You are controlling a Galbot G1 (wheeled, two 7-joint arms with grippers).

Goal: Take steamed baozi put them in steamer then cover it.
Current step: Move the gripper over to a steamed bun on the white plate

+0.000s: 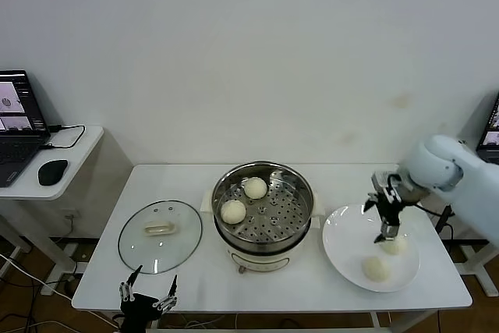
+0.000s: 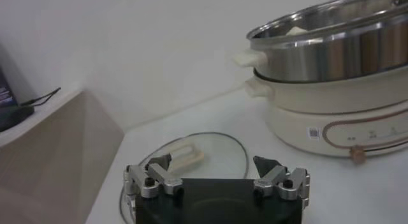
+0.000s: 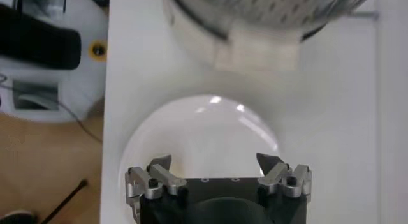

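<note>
Where right gripper [image 1: 387, 233] hovers, baozi [image 1: 394, 245] half-hidden.

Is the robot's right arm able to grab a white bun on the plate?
Probably yes: the open right gripper hangs just above a round cream-white bun on the flat white plate, with nothing between them.

2 baozi [image 1: 244, 200] in open steamer [image 1: 263, 213], 2 on plate [image 1: 340, 249], cover [image 1: 160, 236] left.

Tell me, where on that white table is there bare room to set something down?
Bare patches: the back strip behind the steamer, and the front edge between lid and plate. The plate is crowded: two buns, the right gripper over them. The left gripper sits at the front-left edge.
</note>
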